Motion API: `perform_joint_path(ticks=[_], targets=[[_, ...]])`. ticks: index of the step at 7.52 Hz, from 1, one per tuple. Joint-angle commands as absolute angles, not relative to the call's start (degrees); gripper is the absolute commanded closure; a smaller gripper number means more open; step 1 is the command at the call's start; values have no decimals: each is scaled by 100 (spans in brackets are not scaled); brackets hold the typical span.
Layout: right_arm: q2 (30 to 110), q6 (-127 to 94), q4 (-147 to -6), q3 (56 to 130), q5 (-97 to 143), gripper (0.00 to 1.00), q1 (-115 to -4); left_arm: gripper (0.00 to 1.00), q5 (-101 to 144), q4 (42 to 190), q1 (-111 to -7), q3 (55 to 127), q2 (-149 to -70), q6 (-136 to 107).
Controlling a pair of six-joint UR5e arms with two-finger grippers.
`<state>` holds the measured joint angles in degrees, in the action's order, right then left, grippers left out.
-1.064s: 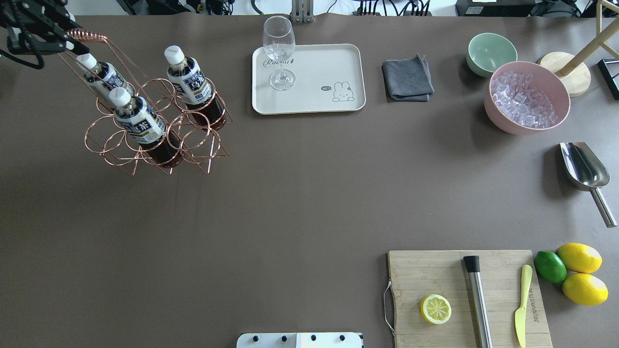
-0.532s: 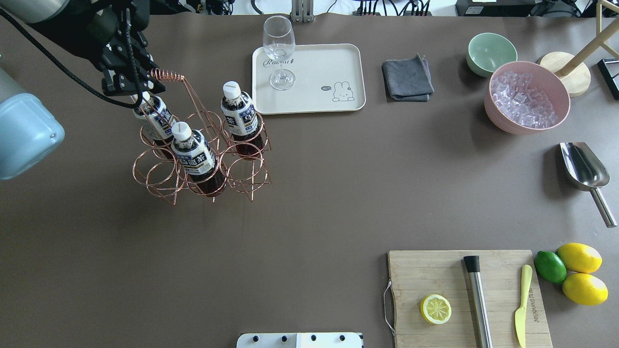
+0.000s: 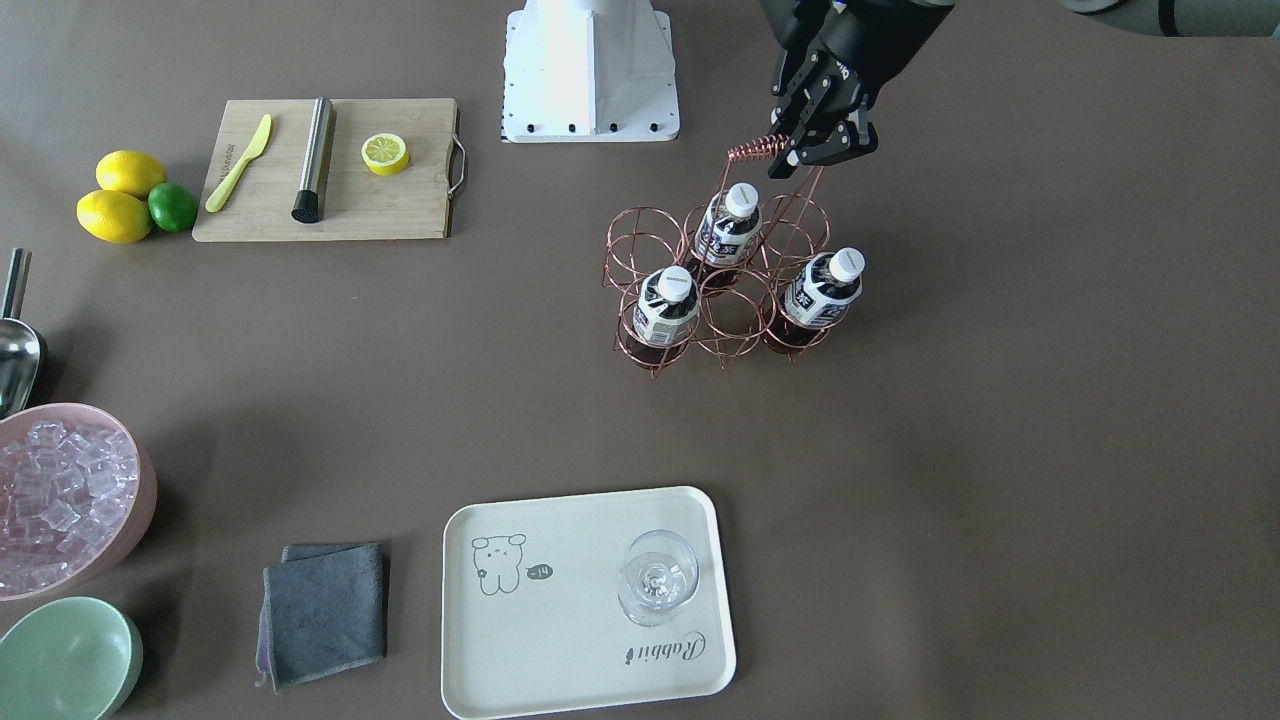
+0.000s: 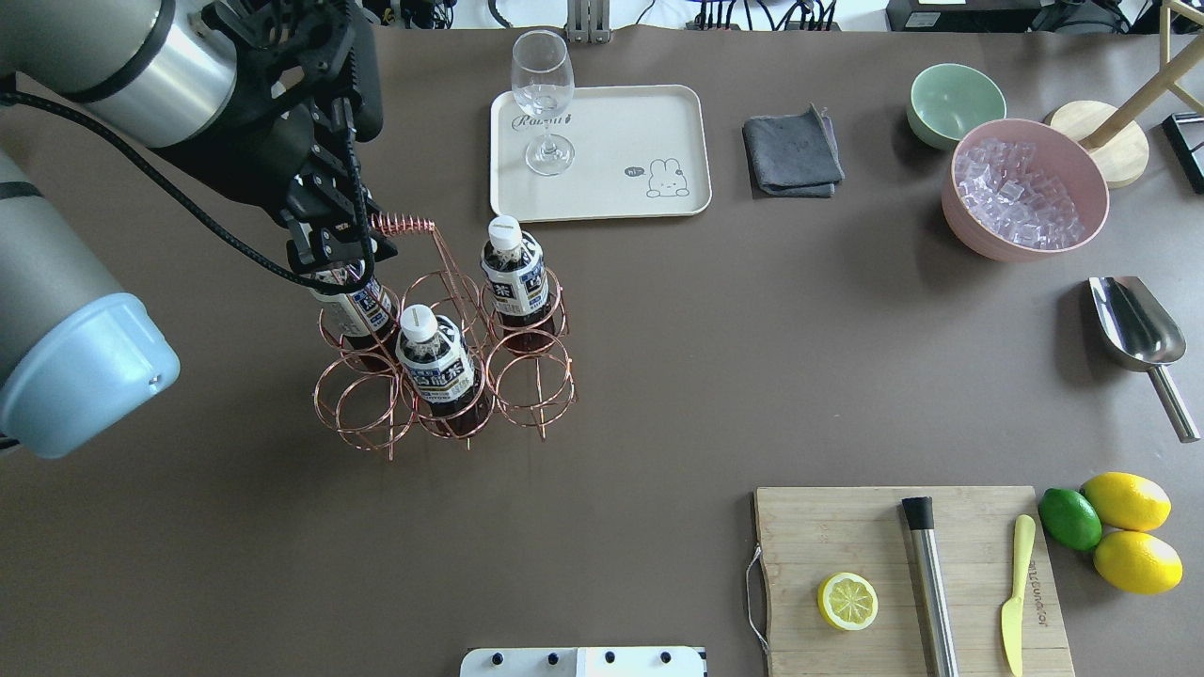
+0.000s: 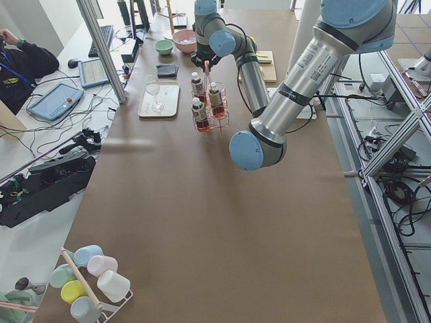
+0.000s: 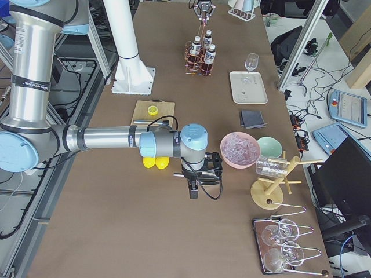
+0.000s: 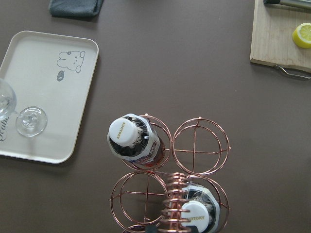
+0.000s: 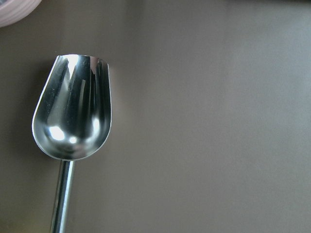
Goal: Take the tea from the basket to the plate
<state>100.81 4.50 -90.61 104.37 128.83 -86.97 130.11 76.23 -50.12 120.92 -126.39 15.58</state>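
Nearest the robot's base, on its right side: a wooden cutting board (image 4: pixel 847 536) carrying half a lemon (image 4: pixel 847 602), a steel rod (image 4: pixel 929 583) and a yellow knife (image 4: pixel 1016 592). Farther out on that side, the right gripper (image 6: pixel 193 193) poised above a metal scoop (image 8: pixel 73 121); seen only from the far table end, so fingers spread or pressed together impossible to tell. Mid-table on the left, the basket (image 4: pixel 536 381), with the left gripper (image 4: pixel 372 246) pinching one end of its twisted handle, fingers closed on the wire. Upright inside the rings, three alike teas: the middle tea bottle (image 4: pixel 435 362) in the near row's centre ring, the plate-side tea bottle (image 4: pixel 513 273) in the far row, the covered tea bottle (image 4: pixel 356 306) in the far row beneath the gripper. Farthest out, apart from the basket, the plate (image 4: pixel 621 132), with a wine glass (image 4: pixel 543 103) standing at one corner.
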Motion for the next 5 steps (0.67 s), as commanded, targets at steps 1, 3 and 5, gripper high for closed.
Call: perform_joint_path(ticks=[1, 3, 5], targets=[[10011, 431, -9061, 10450, 12893, 0, -8623, 100, 12718, 8127, -4396, 12173, -12647, 670], [9914, 422, -9123, 10424, 12920, 0, -8578, 100, 12709, 8218, -4298, 12094, -12839, 580], [9399, -49, -9315, 10424, 12876, 0, -8456, 100, 12526, 8218, -4114, 11893, -13190, 580]])
